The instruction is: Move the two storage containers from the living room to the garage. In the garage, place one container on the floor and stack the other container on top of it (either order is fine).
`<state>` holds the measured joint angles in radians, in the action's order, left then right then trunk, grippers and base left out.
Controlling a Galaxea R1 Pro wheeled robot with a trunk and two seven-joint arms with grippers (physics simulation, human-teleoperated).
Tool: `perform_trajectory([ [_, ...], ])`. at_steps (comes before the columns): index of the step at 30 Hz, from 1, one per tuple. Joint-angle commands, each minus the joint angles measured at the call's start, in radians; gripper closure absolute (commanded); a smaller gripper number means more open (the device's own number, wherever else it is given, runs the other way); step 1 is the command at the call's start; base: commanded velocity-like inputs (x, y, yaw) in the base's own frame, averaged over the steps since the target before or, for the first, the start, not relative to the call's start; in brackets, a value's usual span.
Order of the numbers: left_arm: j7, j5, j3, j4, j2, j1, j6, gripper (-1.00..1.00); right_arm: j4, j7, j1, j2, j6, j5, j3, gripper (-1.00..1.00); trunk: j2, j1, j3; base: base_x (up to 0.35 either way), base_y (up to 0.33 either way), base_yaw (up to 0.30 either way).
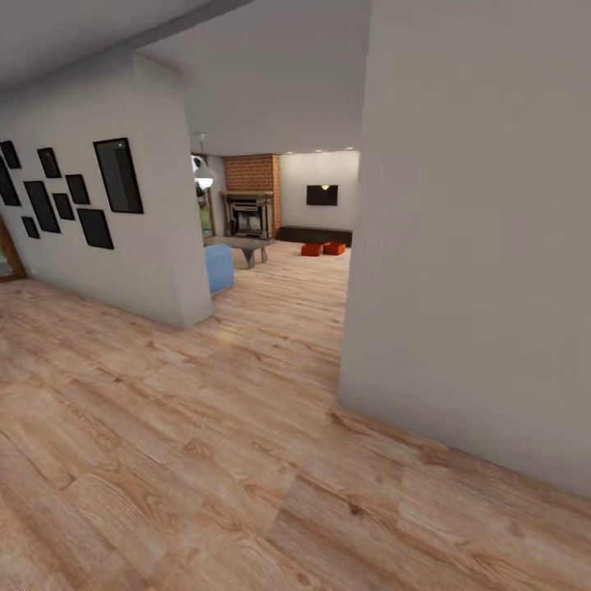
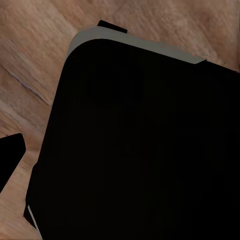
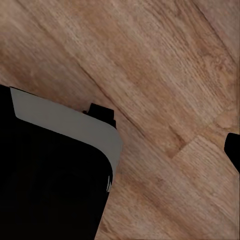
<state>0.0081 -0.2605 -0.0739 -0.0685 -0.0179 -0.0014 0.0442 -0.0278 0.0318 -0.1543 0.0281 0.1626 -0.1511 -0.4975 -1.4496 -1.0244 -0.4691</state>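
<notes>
Robot is in a hallway, head camera looking through an opening between two white walls into the living room. The two storage containers sit on the pale wood-plank floor at the far end, touching or nearly touching side by side, just in front of the long low dark cabinet and below the black wall TV. The brick fireplace stands to the cabinet's left, a low table and a blue seat nearer to the camera than the fireplace. Judgement: containers untouched at their start spot, robot on approach, nothing carried, garage step not yet begun.

Arms: neither appears in the head view, so likely tucked low beside the trunk for driving, a guess. Both wrist cameras look down at plank floor, partly blocked by a dark rounded body with a grey edge, probably the robot's own base. Dark slivers at frame edges may be fingertips; too little visible, so cannot tell whether either gripper is wide or narrow. Nothing seen held.

Next move calls for driving through the opening, staying off the right wall corner.
</notes>
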Motion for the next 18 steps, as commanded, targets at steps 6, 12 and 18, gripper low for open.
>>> perform_trajectory([
  [6,0.001,0.0,-0.007,0.0,0.0,0.0,0.002,-1.0,-0.003,0.0,-0.001,0.0,0.006,-0.01,-0.009,-1.0,0.0,-0.001,-0.001,0.322,0.0,0.274],
  [12,0.001,0.0,-0.007,0.0,0.0,0.0,0.002,-1.0,-0.003,0.001,-0.001,0.0,0.006,-0.01,-0.008,-1.0,0.0,-0.001,-0.001,0.322,0.0,0.091],
  [18,0.001,0.0,-0.007,0.0,0.0,0.0,0.002,-1.0,-0.003,0.001,-0.001,0.001,0.006,-0.004,-0.011,-1.0,0.0,-0.001,-0.001,0.322,0.0,0.008],
])
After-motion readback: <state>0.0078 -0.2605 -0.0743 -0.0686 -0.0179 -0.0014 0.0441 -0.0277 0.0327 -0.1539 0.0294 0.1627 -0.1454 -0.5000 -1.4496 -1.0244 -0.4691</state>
